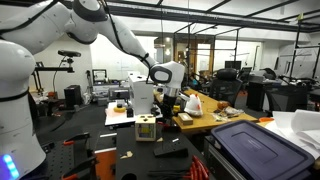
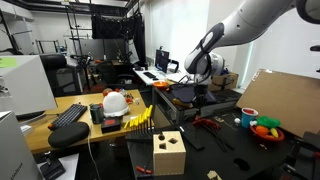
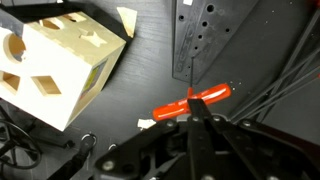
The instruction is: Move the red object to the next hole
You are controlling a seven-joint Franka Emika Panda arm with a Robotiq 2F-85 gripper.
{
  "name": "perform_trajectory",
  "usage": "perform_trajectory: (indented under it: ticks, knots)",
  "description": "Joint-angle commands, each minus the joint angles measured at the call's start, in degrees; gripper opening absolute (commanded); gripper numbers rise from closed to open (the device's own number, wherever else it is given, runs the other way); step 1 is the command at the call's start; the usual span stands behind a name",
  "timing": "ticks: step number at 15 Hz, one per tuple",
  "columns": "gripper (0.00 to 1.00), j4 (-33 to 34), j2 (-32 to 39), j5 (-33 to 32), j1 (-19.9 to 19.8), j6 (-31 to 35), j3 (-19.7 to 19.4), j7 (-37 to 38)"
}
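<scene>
**Exterior view.** A dark blue bin [image 1: 250, 145] stands at the near right. You cannot see into it from this angle. The wooden shape-sorter cube [image 1: 147, 128] sits on the black table [image 1: 110, 145], its inside not visible. Your arm [image 1: 115, 35] reaches in from the upper left and bends down at the wrist. It holds the gripper [image 1: 166, 100] pointing at the table just behind the cube. The red object cannot be made out here.

**Exterior view.** A bowl [image 2: 262, 136] at the right holds orange and green pieces. A small cup [image 2: 248, 117] stands just beside it, its contents hidden. The cube [image 2: 168, 153] stands in the foreground, apart from the gripper [image 2: 199, 95]. Your arm [image 2: 250, 30] comes in from the upper right with the wrist turned down over the table.

**Wrist view.** The cube [image 3: 60, 60] fills the upper left. Two of its faces show cut-out holes of several shapes, and nothing shows inside them. The red object [image 3: 175, 106] is the handle of an upright T-shaped key, well above the black tabletop. It appears below a perforated metal plate [image 3: 205, 40] and well clear of the cube. Your gripper [image 3: 195, 108] enters from the bottom with its fingers standing together on the object's middle, so the claw is closed on it. You cannot tell whether the piece is lifted or resting. A white tag [image 3: 146, 123] beside it is too small to read.
</scene>
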Motion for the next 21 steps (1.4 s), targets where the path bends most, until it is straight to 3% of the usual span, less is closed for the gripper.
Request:
perform_trajectory:
  ticks: [1,3,4,5,7,10,14,15,16,17,21]
  knots:
    - [0.00,-1.30,5.91,12.47,7.63,-3.15,-9.36,0.01]
    - [0.00,-2.16,8.69,17.42,10.78,-5.03,-13.28,0.01]
    - [0.26,-2.51,9.81,19.03,12.10,-5.86,-14.76,0.01]
    - [0.27,-2.63,10.42,19.84,12.87,-6.36,-15.59,0.01]
    - [0.40,-2.58,10.49,19.36,13.85,-7.41,-16.87,0.03]
    - [0.62,-1.94,8.29,13.55,13.89,-8.91,-17.19,-0.17]
    - [0.93,-3.84,5.74,7.47,16.49,-11.21,-21.38,-1.31]
    - [0.99,-4.78,-0.53,-0.24,13.70,-6.87,-17.06,0.59]
    - [1.00,-4.55,3.90,2.69,17.68,-11.39,-23.39,-2.40]
    - [1.00,-5.35,-3.44,-5.87,14.22,-7.03,-17.93,0.06]
    - [1.00,-7.75,-13.35,-20.20,14.17,-6.76,-16.30,0.84]
